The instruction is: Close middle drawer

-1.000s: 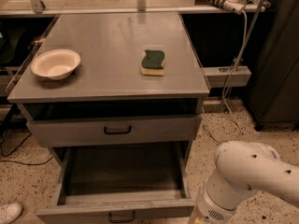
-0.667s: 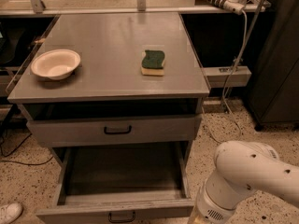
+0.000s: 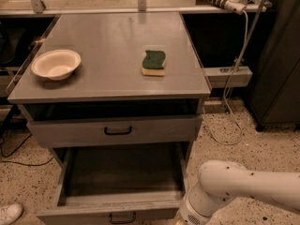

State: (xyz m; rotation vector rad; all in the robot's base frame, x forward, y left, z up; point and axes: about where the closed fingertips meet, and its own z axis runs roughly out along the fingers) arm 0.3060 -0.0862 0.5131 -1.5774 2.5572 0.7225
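Your middle drawer point(image 3: 123, 178) stands pulled far out at the bottom of the cabinet, its long tray showing and its small black handle point(image 3: 123, 217) on the shallow front panel. Above it, the taller-fronted drawer point(image 3: 115, 131) sits slightly out. On the tabletop point(image 3: 108, 36) rest a white bowl point(image 3: 56, 64) and a green sponge point(image 3: 154, 62), well apart. Your white arm point(image 3: 243, 184) reaches down just beside the drawer's right front corner. The pincer lies below the picture's edge, so you cannot tell its state.
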